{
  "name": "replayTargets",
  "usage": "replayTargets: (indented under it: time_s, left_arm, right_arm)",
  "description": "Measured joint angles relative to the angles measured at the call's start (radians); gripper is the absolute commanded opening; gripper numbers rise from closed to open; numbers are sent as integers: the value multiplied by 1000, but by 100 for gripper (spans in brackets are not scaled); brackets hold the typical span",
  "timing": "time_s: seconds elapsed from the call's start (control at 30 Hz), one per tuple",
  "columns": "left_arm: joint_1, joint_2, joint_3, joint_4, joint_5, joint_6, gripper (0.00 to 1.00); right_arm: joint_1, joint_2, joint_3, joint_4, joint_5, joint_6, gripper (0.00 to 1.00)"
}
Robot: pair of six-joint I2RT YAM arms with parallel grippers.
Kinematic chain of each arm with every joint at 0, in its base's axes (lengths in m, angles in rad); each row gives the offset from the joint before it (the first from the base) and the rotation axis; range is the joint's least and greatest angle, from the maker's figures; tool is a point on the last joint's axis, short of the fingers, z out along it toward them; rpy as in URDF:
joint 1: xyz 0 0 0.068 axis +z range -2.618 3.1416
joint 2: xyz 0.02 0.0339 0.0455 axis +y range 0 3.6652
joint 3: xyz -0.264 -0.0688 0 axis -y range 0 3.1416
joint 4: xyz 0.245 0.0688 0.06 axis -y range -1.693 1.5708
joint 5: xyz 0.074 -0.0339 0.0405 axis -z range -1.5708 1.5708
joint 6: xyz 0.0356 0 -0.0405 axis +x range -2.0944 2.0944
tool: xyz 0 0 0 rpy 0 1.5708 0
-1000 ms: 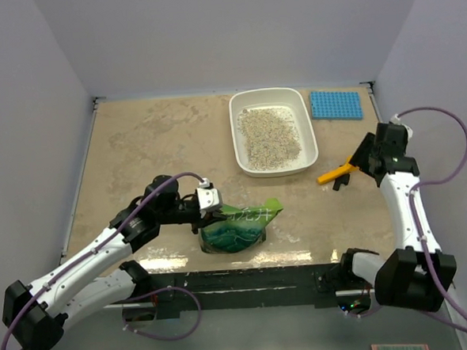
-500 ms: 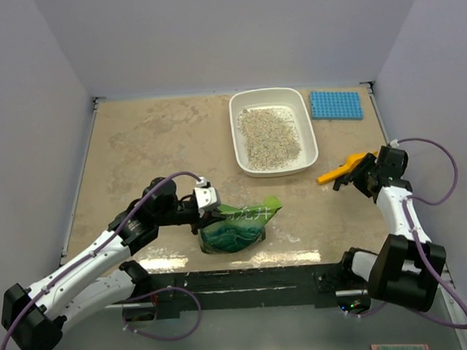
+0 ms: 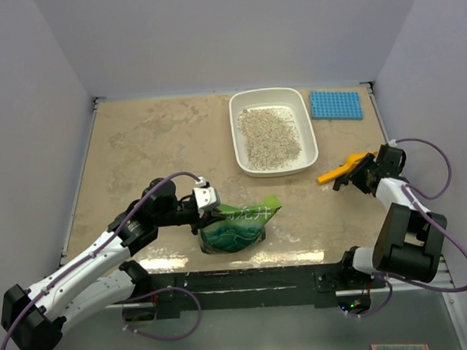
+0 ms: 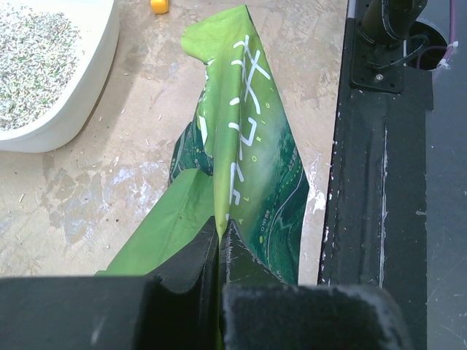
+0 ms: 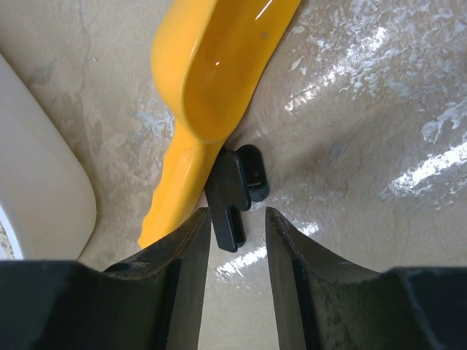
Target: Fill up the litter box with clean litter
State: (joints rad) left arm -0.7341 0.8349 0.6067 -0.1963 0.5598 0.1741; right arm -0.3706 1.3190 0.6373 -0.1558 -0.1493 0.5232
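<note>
Closest to me, near the front edge of the table (image 3: 152,140), my left gripper (image 4: 220,235) is pinched tight on a fold at the top of the green bag (image 4: 252,160). The bag stands crumpled on the tabletop, its printed side facing the table's front edge. Over on the right, a little farther in, my right gripper (image 5: 237,211) sits low over the table with its jaws a narrow way apart. A small black piece (image 5: 235,186) lies partly in the gap between them, right beside the handle of the yellow scoop (image 5: 211,80), but I see nothing clamped. The scoop lies on the tabletop, just beside the near right corner of the litter box (image 3: 270,94). The box, a white tray, sits beyond the bag toward the back of the table, right of centre. The clean litter (image 3: 269,135) covers most of its floor in a beige, speckled layer. At the far right, next to the box and apart from it, lies the blue studded mat (image 3: 335,104).
</note>
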Motion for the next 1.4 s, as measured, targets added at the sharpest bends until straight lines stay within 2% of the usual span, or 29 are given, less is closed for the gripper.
replayTargets:
  time_s: [0.27,0.47,0.77,0.83,0.87,1.03,1.2,1.33,1.4]
  left_arm:
    - [0,5,0,3,-8,0,0]
    - [0,15,0,11,-11,0,0]
    - [0,26,0,20,-14,0,0]
    - [0,27,0,21,-14,0,0]
    - [0,27,0,21,-14,0,0]
    - [0,30,0,23,-14,0,0]
    - [0,30,0,24,-15,0,0]
    - [0,27,0,24,-22,0,14]
    - [0,24,0,24,-25,0,18]
  right_arm:
    - [-3,68,0,67,0,0,40]
    - [-4,106,0,101,-4,-2,32]
    - [-4,161,-2,175,-43,-3,28]
    - [-4,172,-6,189,-56,-2,21]
    - [-4,173,-8,195,-61,-2,2]
    - [-3,166,-8,238,-104,2,0]
    - [-5,138,-11,205,-96,-4,0]
    - [-5,54,-11,105,-78,-23,0]
    - [-2,2,-13,63,-78,-22,0]
